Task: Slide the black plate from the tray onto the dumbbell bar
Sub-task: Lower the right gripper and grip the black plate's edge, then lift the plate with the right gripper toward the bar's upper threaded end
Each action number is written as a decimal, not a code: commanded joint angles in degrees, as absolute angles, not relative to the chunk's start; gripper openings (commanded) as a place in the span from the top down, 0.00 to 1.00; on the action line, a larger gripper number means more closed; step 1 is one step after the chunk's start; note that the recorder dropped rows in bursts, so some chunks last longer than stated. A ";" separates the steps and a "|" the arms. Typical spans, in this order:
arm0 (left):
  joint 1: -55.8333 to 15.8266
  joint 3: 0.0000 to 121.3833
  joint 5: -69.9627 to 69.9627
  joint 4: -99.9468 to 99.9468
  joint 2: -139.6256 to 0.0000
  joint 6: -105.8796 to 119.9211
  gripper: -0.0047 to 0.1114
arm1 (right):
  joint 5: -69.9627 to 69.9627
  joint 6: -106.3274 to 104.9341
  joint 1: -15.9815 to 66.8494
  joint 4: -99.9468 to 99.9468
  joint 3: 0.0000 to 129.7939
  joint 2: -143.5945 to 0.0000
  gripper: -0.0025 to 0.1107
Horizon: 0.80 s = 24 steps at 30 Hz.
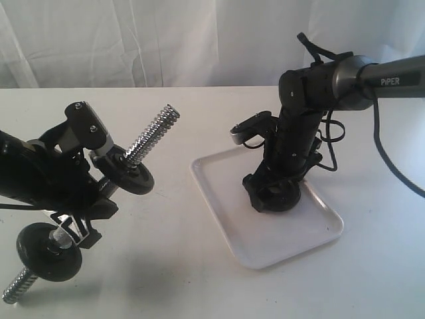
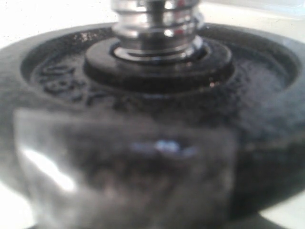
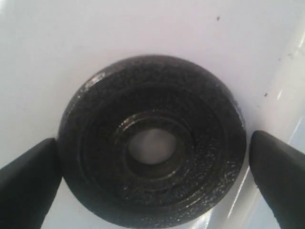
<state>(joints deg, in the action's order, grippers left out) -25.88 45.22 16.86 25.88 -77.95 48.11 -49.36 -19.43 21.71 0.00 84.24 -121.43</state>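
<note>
The glossy tray (image 1: 265, 246), at the right, could let the flat black plate (image 3: 95, 143) lying on it skate away when the right gripper (image 3: 153, 169), jaws wide either side of it, closes. The dumbbell bar (image 1: 153, 136), clamped tilted by the left gripper (image 1: 99, 193) at the left, may twist if the plate's hole snags its coarse thread.

A white table (image 1: 179, 272) stands before a wrinkled white curtain (image 1: 133, 40) hanging behind it.
</note>
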 commanded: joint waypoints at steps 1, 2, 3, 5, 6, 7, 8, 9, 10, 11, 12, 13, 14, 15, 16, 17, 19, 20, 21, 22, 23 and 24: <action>-25.93 46.75 12.08 29.97 -74.63 47.12 0.96 | -47.25 -19.00 21.72 -0.95 83.96 -121.53 0.06; -25.93 46.75 12.08 29.97 -74.63 47.12 0.96 | -47.37 -19.00 21.72 -0.95 83.96 -121.53 0.10; -25.93 46.75 12.08 29.97 -74.63 47.12 0.96 | -47.60 -18.87 21.72 -0.95 83.96 -121.53 0.18; -25.93 46.75 12.08 29.97 -74.63 47.12 0.96 | -47.85 -18.57 21.72 -0.95 83.96 -121.53 0.39; -25.93 46.75 12.08 29.97 -74.63 47.12 0.96 | -47.91 -17.80 21.72 -0.84 83.96 -121.53 0.50; -25.93 46.75 12.08 29.97 -74.63 47.12 0.96 | -48.52 -17.68 21.72 -0.84 83.96 -121.53 0.62; -25.93 46.75 12.08 29.97 -74.63 47.12 0.96 | -49.17 -17.56 21.72 -0.67 83.96 -121.53 0.71; -25.93 46.75 12.08 29.97 -74.63 47.12 0.96 | -50.42 -16.59 21.72 0.00 83.96 -121.53 0.84; -25.93 46.75 12.08 29.97 -74.63 47.12 0.96 | -51.60 -15.34 21.72 0.00 83.96 -121.53 0.95; -25.93 46.75 12.08 29.97 -74.63 47.12 0.96 | -52.72 -14.02 21.72 0.43 83.96 -121.53 0.98; -25.93 46.75 12.08 29.97 -74.63 47.12 0.96 | -53.53 -14.04 21.72 0.87 84.09 -121.53 0.98; -25.93 46.75 12.08 29.97 -74.63 47.12 0.96 | -54.76 -14.18 21.72 1.46 84.40 -121.53 0.98; -25.93 46.75 12.08 29.97 -74.63 47.12 0.96 | -56.42 -14.77 21.72 2.46 84.91 -121.42 0.98; -25.93 46.75 12.08 29.97 -74.63 47.12 0.96 | -57.97 -15.34 21.72 3.49 85.58 -121.18 0.98; -25.93 46.75 12.08 29.97 -74.63 47.12 0.96 | -60.20 -15.96 21.72 4.98 86.44 -121.04 0.98; -25.93 46.75 12.08 29.97 -74.63 47.12 0.96 | -62.56 -16.88 21.61 7.03 87.47 -120.71 0.98; -25.93 46.75 12.08 29.97 -74.63 47.12 0.96 | -66.71 -19.07 21.45 11.59 89.49 -119.77 0.98; -25.93 46.75 12.08 29.97 -74.63 47.12 0.96 | -69.03 -20.65 21.18 14.63 90.67 -119.27 0.98; -25.93 46.75 12.09 29.97 -74.63 47.24 0.96 | -69.96 -21.82 20.94 17.74 91.60 -118.82 0.98; -25.93 46.75 12.09 29.97 -74.63 47.28 0.96 | -69.96 -23.07 20.50 20.59 92.74 -118.29 0.98; -25.93 46.75 12.09 29.85 -74.63 47.54 0.96 | -69.96 -24.00 20.12 22.76 93.86 -117.75 0.98; -25.93 46.75 12.09 29.75 -74.63 47.78 0.96 | -69.96 -24.01 19.91 23.94 94.44 -117.06 0.98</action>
